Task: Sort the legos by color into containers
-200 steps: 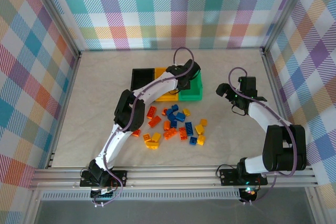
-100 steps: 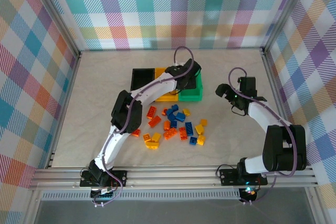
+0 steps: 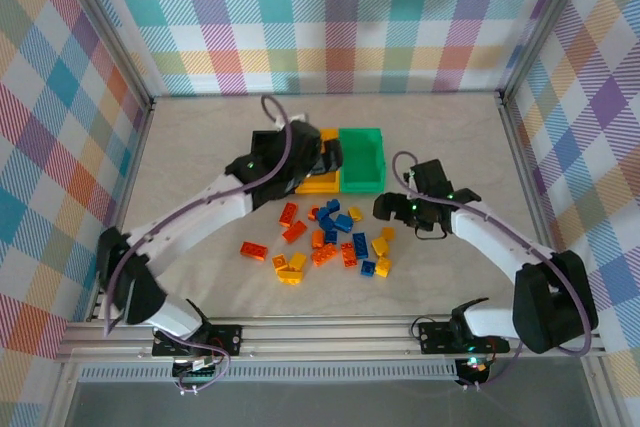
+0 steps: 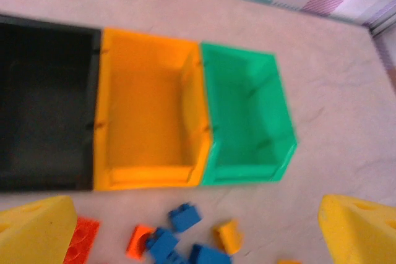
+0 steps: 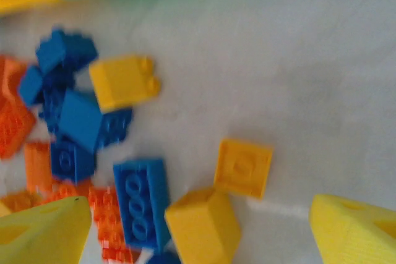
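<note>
The legos [image 3: 335,239] lie in a loose pile of red-orange, blue and yellow bricks in front of the containers. The black bin [image 4: 43,103], yellow bin [image 4: 145,109] and green bin [image 4: 244,115] stand in a row and look empty. My left gripper [image 3: 325,157] hovers open over the yellow bin's near side, and a blue brick [image 4: 184,216] shows beneath it. My right gripper [image 3: 392,207] hangs open above the pile's right edge. A yellow brick [image 5: 203,224] and a flat yellow piece [image 5: 243,167] lie between its fingertips [image 5: 356,230].
Aluminium frame rails and checked walls close in the table [image 3: 200,147] on three sides. The left arm's forearm [image 3: 200,212] stretches across the table to the left of the pile. Bare tabletop lies to the far left and far right.
The left arm has swung back and left, off the green bin, and its elbow has dropped low to the left. The right gripper has moved left to the pile.
</note>
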